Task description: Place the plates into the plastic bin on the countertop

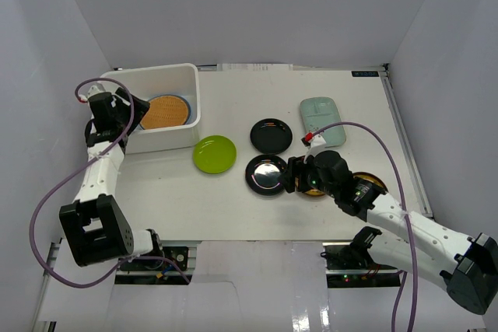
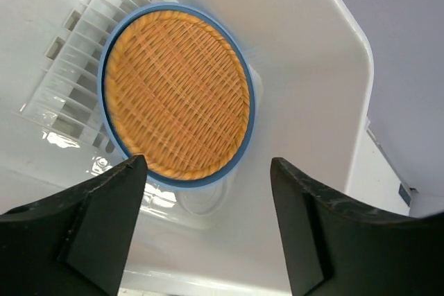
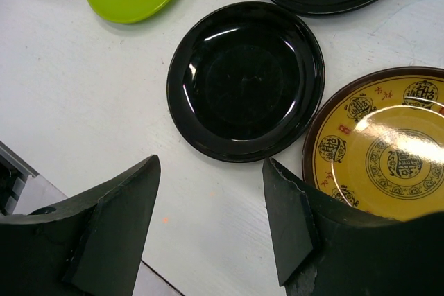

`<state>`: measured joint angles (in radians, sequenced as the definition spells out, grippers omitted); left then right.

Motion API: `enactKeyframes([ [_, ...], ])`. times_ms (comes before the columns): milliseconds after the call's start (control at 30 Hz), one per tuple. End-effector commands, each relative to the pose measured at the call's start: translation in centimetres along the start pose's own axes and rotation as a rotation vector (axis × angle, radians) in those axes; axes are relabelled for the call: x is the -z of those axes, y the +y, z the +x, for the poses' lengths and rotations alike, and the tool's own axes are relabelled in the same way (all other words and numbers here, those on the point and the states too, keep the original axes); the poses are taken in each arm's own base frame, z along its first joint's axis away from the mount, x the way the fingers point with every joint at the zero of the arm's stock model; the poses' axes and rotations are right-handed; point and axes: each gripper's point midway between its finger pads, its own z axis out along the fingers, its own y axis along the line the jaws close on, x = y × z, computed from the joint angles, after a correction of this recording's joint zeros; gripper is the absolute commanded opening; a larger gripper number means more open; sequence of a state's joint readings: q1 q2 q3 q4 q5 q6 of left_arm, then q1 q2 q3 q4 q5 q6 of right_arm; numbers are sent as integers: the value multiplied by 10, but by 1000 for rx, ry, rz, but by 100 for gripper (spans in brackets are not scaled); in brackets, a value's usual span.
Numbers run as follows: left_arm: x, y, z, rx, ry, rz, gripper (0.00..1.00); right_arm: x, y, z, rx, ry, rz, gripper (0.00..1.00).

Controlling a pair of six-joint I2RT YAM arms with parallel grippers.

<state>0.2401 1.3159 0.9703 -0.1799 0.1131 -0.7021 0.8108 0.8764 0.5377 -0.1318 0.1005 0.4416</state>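
Note:
The white plastic bin (image 1: 180, 75) stands at the back left of the countertop (image 1: 233, 207). In it lies the wicker plate (image 1: 165, 112) on the light blue plate (image 2: 246, 136). My left gripper (image 1: 134, 109) is open and empty above the bin's floor, next to the wicker plate (image 2: 177, 98). My right gripper (image 1: 292, 175) is open and empty, low over the countertop at the near black plate (image 1: 264, 174), also in the right wrist view (image 3: 246, 81), with a gold plate (image 3: 388, 150) on its right.
On the countertop lie a lime green plate (image 1: 215, 154), a second black plate (image 1: 271, 135), the pale mint plate (image 1: 322, 120) and another gold plate (image 1: 372, 186). The table's near edge (image 3: 14, 178) lies close by my right gripper. Grey walls enclose the sides.

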Motion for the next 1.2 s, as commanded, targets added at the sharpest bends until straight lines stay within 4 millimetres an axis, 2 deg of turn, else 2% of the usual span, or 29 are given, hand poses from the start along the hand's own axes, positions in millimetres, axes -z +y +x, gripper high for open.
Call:
enactKeyframes([
  [0,16,-8,-10,-21,-28,18,84,-2,-1,-7,-13,-39,5,67],
  [100,34,-33,-25,-19,-65,101,89,-1,-2,-9,-15,-46,13,67],
  [133,47,-49,-38,-24,-99,147,89,-1,-3,-10,-17,-48,19,67],
  [233,72,-81,-49,-33,-122,248,92,-2,-5,-12,-28,-54,32,67],
  [267,87,-91,-49,-40,-130,284,91,-3,-5,-12,-30,-54,35,67],
  [333,102,-101,-44,-51,-118,330,91,-3,-7,-13,-40,-59,47,67],
  [367,116,-105,-33,-64,-107,355,91,-3,-7,-13,-43,-61,48,67],
  [433,128,-105,-16,-80,-70,381,90,-2,-9,-14,-49,-69,57,66],
  [467,128,-95,6,-78,-12,370,89,-2,-9,-14,-49,-71,58,66],
  [500,142,-94,15,-83,-3,391,88,-1,-9,-14,-50,-75,59,65],
  [567,150,-83,46,-80,85,385,85,-1,-11,-13,-51,-77,67,64],
  [600,151,-70,66,-76,127,365,84,-1,-13,-12,-51,-78,72,63],
  [667,150,-56,95,-56,208,337,80,-1,-15,-11,-53,-78,78,61],
  [700,146,-41,114,-43,250,314,79,-1,-15,-10,-53,-77,80,60],
  [800,140,-20,141,9,308,276,74,-1,-17,-9,-58,-78,85,59],
  [867,136,-15,147,24,311,277,72,-1,-19,-4,-65,-73,91,58],
  [933,131,-7,165,58,362,273,71,-3,-20,-1,-68,-69,89,58],
  [1000,126,-5,170,91,361,276,71,-4,-20,0,-70,-65,86,58],
  [1033,121,4,179,106,376,254,69,-5,-18,0,-71,-66,77,58],
  [1067,119,2,181,112,369,268,68,-6,-17,0,-70,-67,73,57],
  [1100,113,7,182,145,352,241,67,-7,-17,0,-71,-67,69,57],
  [1133,108,18,191,162,358,211,66,-8,-17,0,-71,-65,68,57],
  [1167,107,13,199,157,370,237,66,-8,-17,2,-70,-63,67,57],
])
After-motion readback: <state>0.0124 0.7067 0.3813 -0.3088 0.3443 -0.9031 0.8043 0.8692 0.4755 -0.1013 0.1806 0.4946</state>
